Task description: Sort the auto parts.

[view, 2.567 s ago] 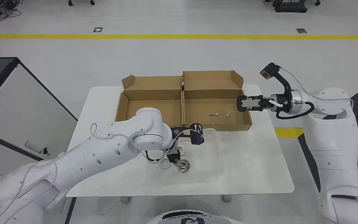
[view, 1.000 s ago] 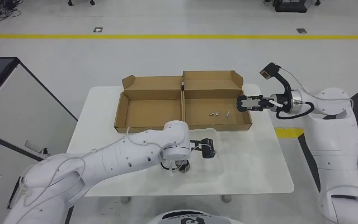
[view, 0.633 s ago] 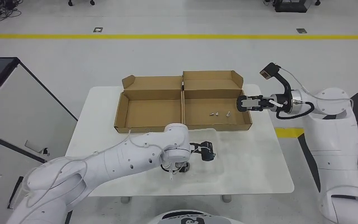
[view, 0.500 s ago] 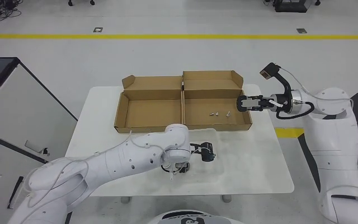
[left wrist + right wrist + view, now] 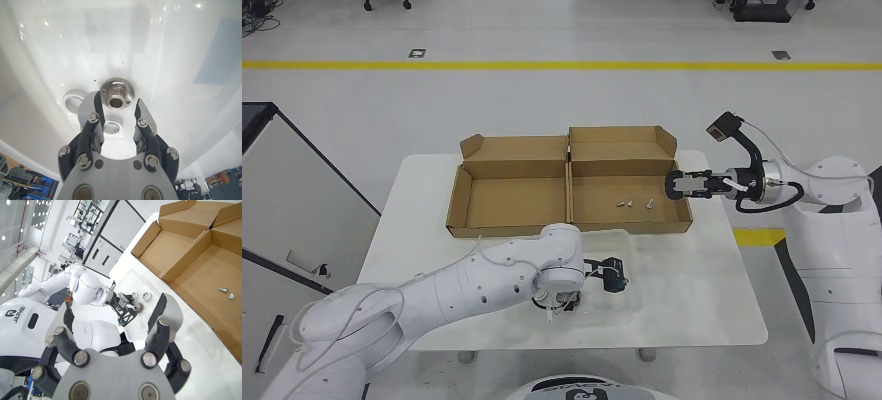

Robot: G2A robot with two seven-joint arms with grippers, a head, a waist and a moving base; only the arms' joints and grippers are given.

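Observation:
A metal flanged hub (image 5: 117,97) lies in a shallow white tray (image 5: 47,47) on the table's front part. My left gripper (image 5: 117,98) hangs low over it, open, one finger on each side of the hub's neck. Two white rings (image 5: 72,101) (image 5: 112,126) lie beside the hub. In the top view the left gripper (image 5: 560,298) sits under the wrist at the tray (image 5: 627,240). My right gripper (image 5: 674,185) is open and holds nothing at the right wall of the right cardboard box (image 5: 627,215). The right wrist view shows the hub (image 5: 139,309) and a ring (image 5: 146,295).
Two open cardboard boxes stand side by side at the table's back; the left box (image 5: 507,195) holds nothing. Three small metal parts lie in the right box. The table (image 5: 692,290) edge runs near the front.
My left arm has swung right and toward the table's front, and its gripper has come down around the hub. The right arm has kept still.

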